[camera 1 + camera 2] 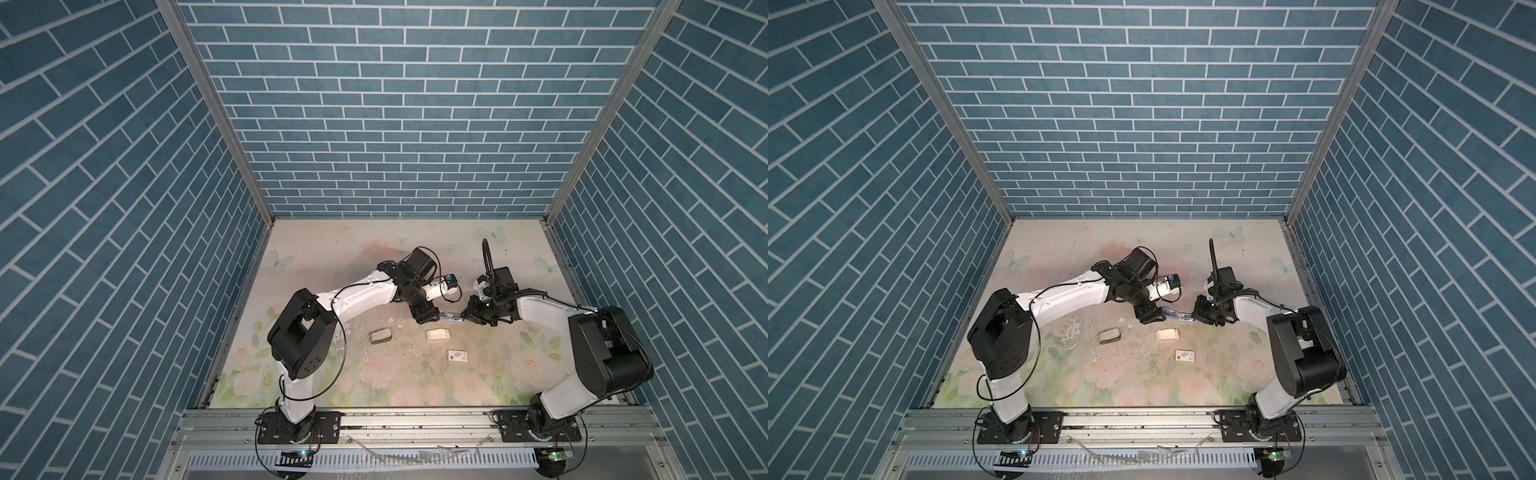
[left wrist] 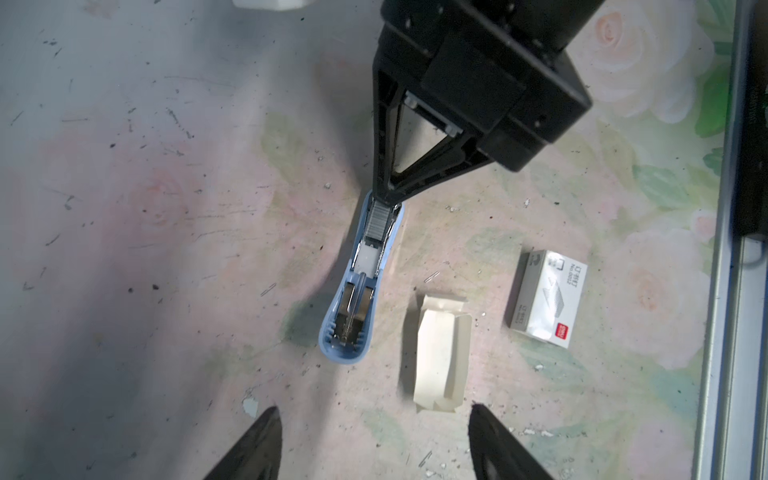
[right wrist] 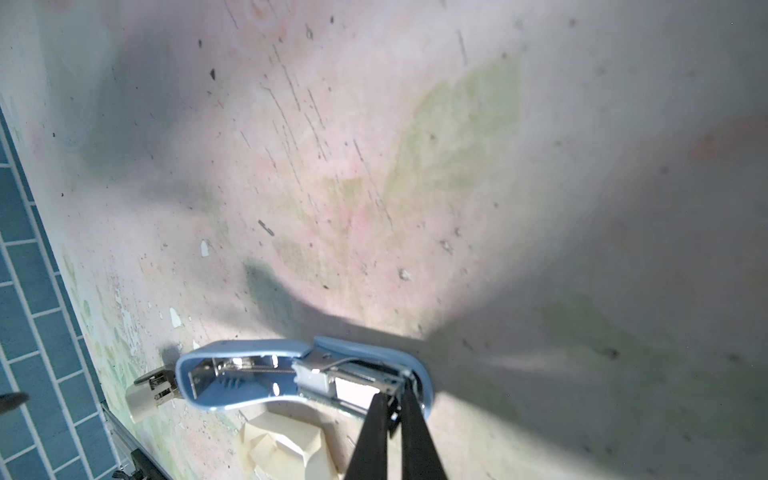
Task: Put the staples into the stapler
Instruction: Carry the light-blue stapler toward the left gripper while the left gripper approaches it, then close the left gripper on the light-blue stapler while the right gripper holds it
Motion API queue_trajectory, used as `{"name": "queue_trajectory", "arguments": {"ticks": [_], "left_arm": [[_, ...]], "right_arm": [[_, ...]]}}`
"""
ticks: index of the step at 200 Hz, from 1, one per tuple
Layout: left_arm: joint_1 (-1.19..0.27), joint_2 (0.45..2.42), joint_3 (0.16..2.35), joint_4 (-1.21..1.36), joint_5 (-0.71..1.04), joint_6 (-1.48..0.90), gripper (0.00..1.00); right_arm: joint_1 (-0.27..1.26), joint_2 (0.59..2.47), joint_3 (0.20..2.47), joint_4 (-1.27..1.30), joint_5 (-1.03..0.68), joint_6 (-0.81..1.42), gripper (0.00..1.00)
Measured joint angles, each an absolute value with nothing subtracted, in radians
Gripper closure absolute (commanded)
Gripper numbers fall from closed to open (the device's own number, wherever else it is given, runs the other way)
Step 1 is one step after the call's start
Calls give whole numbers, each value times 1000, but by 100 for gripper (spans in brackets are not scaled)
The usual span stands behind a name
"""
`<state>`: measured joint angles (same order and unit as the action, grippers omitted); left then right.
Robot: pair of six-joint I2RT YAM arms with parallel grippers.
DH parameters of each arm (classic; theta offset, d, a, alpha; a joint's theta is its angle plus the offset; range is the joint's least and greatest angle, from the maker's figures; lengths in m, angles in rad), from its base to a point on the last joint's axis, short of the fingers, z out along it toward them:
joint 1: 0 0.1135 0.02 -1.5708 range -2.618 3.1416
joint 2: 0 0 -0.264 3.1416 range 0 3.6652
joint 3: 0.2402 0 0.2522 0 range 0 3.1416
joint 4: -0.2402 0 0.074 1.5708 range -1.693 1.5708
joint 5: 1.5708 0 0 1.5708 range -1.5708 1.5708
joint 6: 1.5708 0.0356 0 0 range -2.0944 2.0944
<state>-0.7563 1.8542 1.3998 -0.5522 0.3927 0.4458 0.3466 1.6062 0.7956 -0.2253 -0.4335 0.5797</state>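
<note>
A light-blue stapler (image 2: 356, 286) hangs open a little above the table, its inside facing up. A grey strip of staples (image 2: 379, 217) lies in its metal channel, at the end held by my right gripper (image 3: 395, 401). That gripper is shut on the stapler's (image 3: 249, 374) tip. In both top views the stapler (image 1: 451, 316) (image 1: 1177, 314) spans the gap between the two grippers. My left gripper (image 2: 374, 415) is open, with nothing between its fingers, just short of the stapler's rounded end. The right gripper (image 1: 468, 318) and left gripper (image 1: 430, 316) face each other.
An empty cream cardboard tray (image 2: 442, 353) (image 1: 437, 333) lies on the table below the stapler. A white staple box (image 2: 546, 297) (image 1: 457, 356) sits beside it. A small cream and olive object (image 1: 380, 336) lies to the left. Loose staples and paint chips dot the floral table (image 1: 332, 257).
</note>
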Motion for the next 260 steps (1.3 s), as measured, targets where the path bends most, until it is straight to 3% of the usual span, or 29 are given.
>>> {"name": "queue_trajectory", "arguments": {"ticks": [88, 180, 260], "left_arm": [[-653, 1813, 1304, -561, 398, 543, 26], [-613, 1934, 1380, -521, 358, 567, 26], [-565, 2022, 1517, -539, 429, 617, 26]], "right_arm": [[421, 1781, 995, -240, -438, 575, 91], [427, 1882, 1134, -313, -476, 513, 91], [427, 1921, 1189, -351, -497, 487, 91]]}}
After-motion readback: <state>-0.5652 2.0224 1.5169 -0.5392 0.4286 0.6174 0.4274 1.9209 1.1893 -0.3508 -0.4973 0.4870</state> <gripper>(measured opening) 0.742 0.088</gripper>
